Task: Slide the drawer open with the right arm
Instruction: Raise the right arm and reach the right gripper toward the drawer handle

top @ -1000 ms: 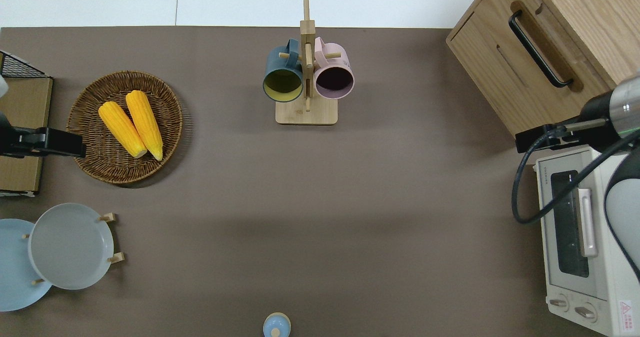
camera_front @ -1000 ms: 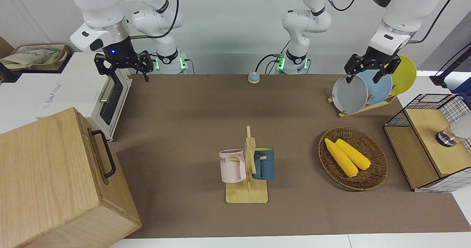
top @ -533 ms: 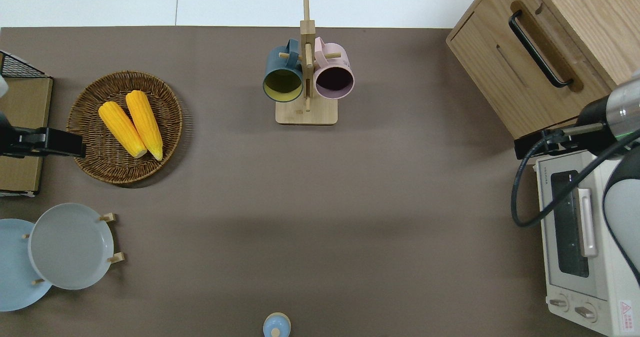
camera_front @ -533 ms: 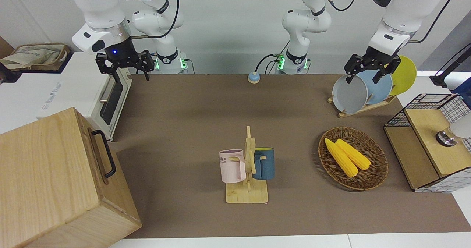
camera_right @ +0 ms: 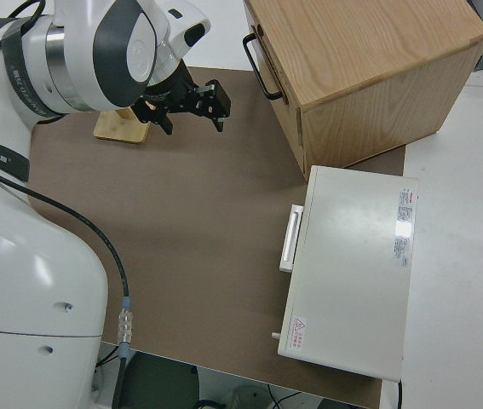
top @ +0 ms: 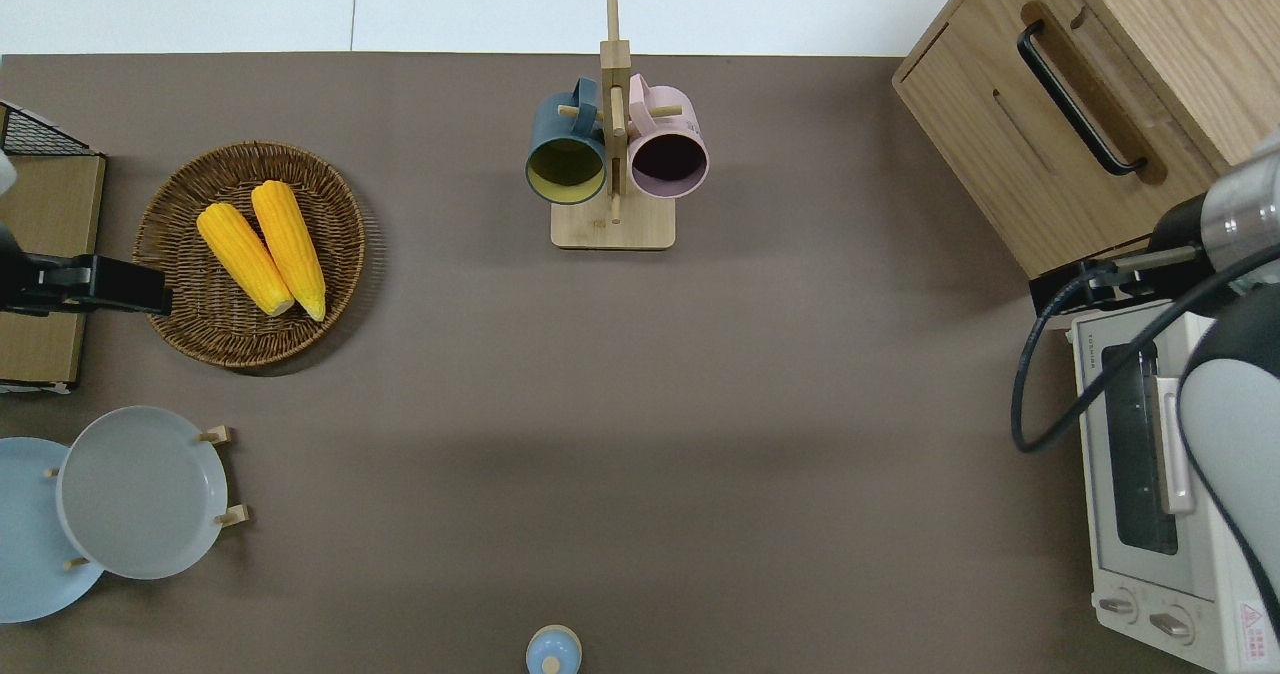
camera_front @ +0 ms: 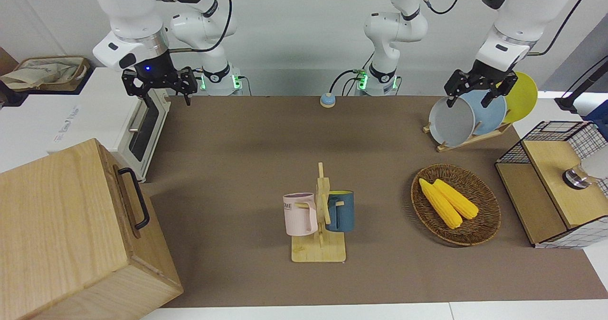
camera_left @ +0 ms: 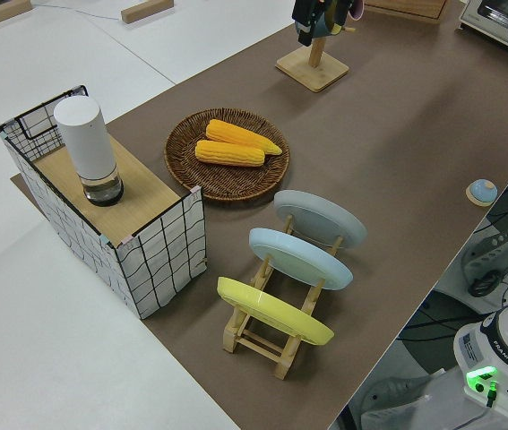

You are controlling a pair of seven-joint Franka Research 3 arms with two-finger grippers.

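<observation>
My right fingers [camera_front: 167,95] hang spread wide, holding nothing, up in the air at the right arm's end of the desk [camera_front: 266,168], over the edge of the brown mat by the toaster oven [top: 1150,474] corner nearest the wood box [camera_front: 61,225]. The blue wrist light shows on the right arm [camera_front: 137,30]. The drawer [top: 1060,134] sits shut in that big pale-wood box, farther from the robots than the oven, its black bar handle [top: 1080,99] facing the mug stand [top: 612,154]; handle is untouched, well apart from my fingers. Open room: wide bare strip of mat btwn the drawer front and the mug stand, and more bare mat nearer the robots, w/ only a small blue button [top: 553,651] at the mat's near edge. Box and oven stand close, a narrow gap btwn them. Mat's edge farthest from the robots runs just past the mug stand base. Writing: "TOSHIBA" on the oven front top edge, a red warning sticker by its knobs; pink mug [camera_front: 300,214] shows letters "ME"; the arm's upper link has a word I can't read. Left arm [camera_front: 508,21] parked, its fingers [camera_front: 470,99] spread apart. Toward its end: plate rack [camera_front: 468,116], corn basket [camera_front: 484,225], wire-mesh box [camera_front: 551,182].
</observation>
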